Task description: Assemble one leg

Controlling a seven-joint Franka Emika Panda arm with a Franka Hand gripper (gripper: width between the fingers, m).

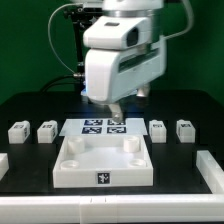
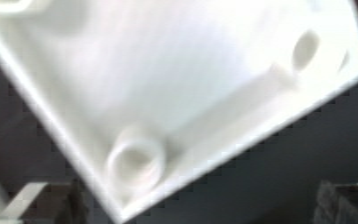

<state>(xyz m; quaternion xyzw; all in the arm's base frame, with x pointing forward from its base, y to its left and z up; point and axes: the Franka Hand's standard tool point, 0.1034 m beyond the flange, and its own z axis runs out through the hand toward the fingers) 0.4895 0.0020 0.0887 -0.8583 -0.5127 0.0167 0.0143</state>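
Four small white legs stand in a row on the black table: two at the exterior view's left [image 1: 17, 131] [image 1: 47, 131] and two at its right [image 1: 157, 130] [image 1: 184, 130]. The large white square tray [image 1: 103, 172] with round corner sockets lies in front of them. My gripper [image 1: 115, 112] hangs over the tray's far edge, above the marker board [image 1: 97, 126], and holds nothing. In the wrist view the tray [image 2: 176, 80] is blurred and fills most of the picture, with three sockets showing. My gripper [image 2: 179, 208] is open, its fingers [image 2: 16, 205] far apart at the picture's edges.
White raised pieces lie at the table's edges, one at the exterior view's left [image 1: 3, 160] and one at its right [image 1: 210, 170]. Black cables hang behind the arm [image 1: 75, 40].
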